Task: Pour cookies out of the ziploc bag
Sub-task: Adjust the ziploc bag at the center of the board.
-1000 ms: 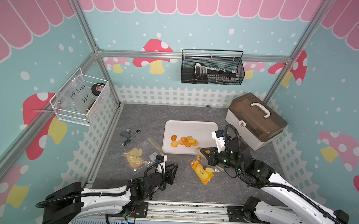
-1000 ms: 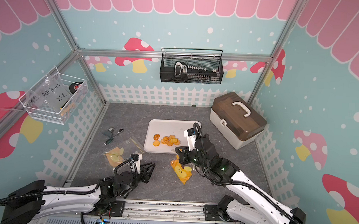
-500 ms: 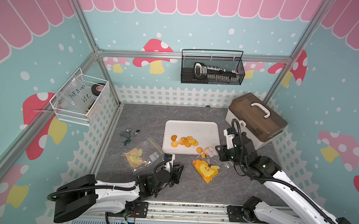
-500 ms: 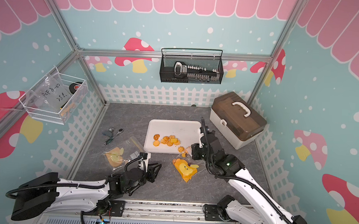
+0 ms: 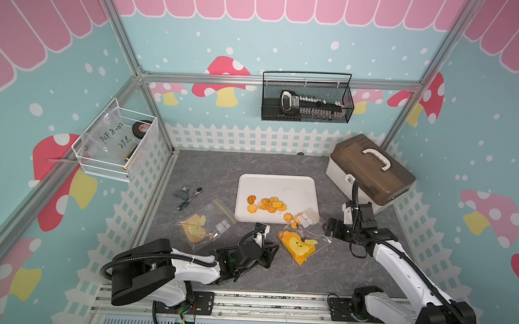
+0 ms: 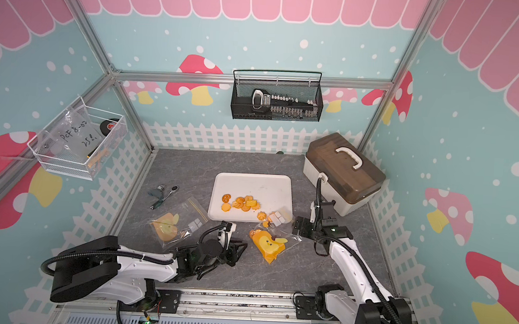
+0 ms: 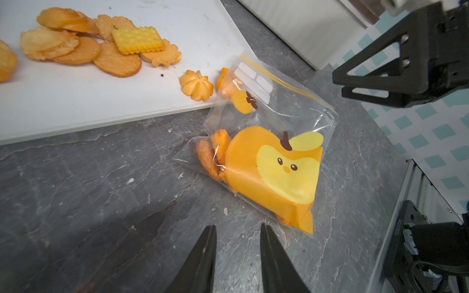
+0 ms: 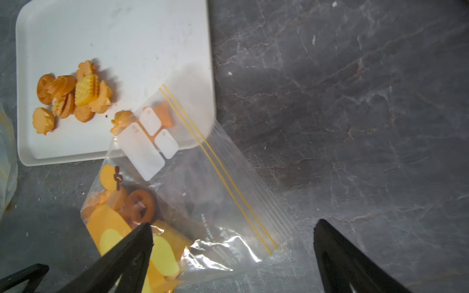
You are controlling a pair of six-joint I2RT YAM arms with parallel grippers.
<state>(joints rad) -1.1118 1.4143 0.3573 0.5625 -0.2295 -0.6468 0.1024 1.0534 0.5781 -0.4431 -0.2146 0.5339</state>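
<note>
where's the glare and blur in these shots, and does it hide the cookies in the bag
Right wrist view: white glare on the ziploc bag corner, open right claw blurred up close, pretzel cookie inside recognisable. Left wrist view: sharp, bagged cookies plain. Both top views: evenly lit, bag contents too small to judge.

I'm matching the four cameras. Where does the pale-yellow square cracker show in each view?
In a top view: square cracker atop the cookies, near picture centre.
In a top view: atop the same pile, mid-picture.
Left wrist: lying flat on the round cookies.
Right wrist: palest piece in the pile.
Shared landmark: the white tray beneath it.
</note>
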